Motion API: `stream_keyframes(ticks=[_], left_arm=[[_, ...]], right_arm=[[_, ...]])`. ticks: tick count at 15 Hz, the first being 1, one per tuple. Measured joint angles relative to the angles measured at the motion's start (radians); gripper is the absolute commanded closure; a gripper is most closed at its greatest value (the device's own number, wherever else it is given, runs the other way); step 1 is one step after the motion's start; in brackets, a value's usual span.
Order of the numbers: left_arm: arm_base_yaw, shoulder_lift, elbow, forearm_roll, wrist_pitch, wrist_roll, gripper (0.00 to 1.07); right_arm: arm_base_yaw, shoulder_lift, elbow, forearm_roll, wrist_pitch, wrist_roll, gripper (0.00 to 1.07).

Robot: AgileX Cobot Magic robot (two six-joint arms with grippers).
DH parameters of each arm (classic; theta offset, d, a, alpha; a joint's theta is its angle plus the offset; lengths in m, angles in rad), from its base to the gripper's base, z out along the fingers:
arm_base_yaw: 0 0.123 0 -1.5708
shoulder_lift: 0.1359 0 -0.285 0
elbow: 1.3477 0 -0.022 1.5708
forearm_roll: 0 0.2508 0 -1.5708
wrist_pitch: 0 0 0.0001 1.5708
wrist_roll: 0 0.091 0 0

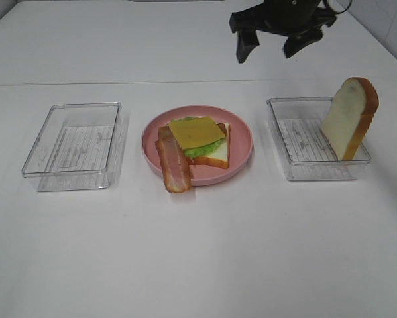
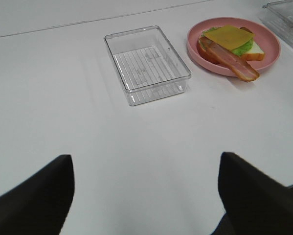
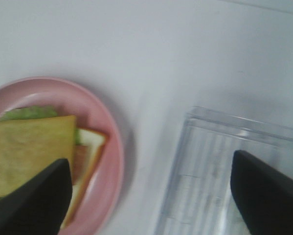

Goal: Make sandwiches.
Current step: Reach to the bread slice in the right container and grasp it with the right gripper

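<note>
From the high view, my right hand (image 1: 270,45) hangs at the upper right of the frame, above the far desk (image 1: 198,258), its two dark fingers spread apart and holding nothing. In the centre, the pink plate (image 1: 241,142) carries the half-built sandwich: a bottom bread slice (image 1: 218,154), lettuce (image 1: 199,151), a cheese square (image 1: 196,132) on top, and a bacon strip (image 1: 173,167) lying along the plate's left side, its end hanging over the rim. The second bread slice (image 1: 349,117) stands on edge, leaning in the right tray (image 1: 284,136) at the right of the frame; the left tray (image 1: 75,147) holds no food. In the left wrist view, my left hand (image 2: 146,196) sits low in the frame with its fingers wide apart and empty, the clear tray at upper centre and the plate at upper right. In the right wrist view, my fingers (image 3: 36,196) stand wide at the lower corners, cheese and plate at lower left, the tray's edge at lower right. I judge the closing step remains: I need to reach right, grip the standing slice and lay it flat over the cheese.
</note>
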Motion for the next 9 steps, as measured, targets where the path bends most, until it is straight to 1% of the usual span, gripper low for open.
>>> stream_keyframes(ticks=[2,3,4,7,9], left_arm=[[0.0,0.0,0.0,0.0,0.0,0.0,0.3],[0.0,0.0,0.0,0.0,0.0,0.0,0.3],[0.0,0.0,0.0,0.0,0.0,0.0,0.3],[0.0,0.0,0.0,0.0,0.0,0.0,0.3],[0.0,0.0,0.0,0.0,0.0,0.0,0.3]], right_arm=[[-0.005,-0.018,0.0,-0.178,0.054,0.058,0.25],[-0.008,-0.019,0.0,-0.201,0.067,0.069,0.25],[-0.039,-0.02,0.0,-0.231,0.108,0.094,0.25],[-0.157,-0.02,0.0,-0.136,0.168,0.096,0.25],[-0.211,-0.02,0.0,-0.099,0.204,0.093,0.25]])
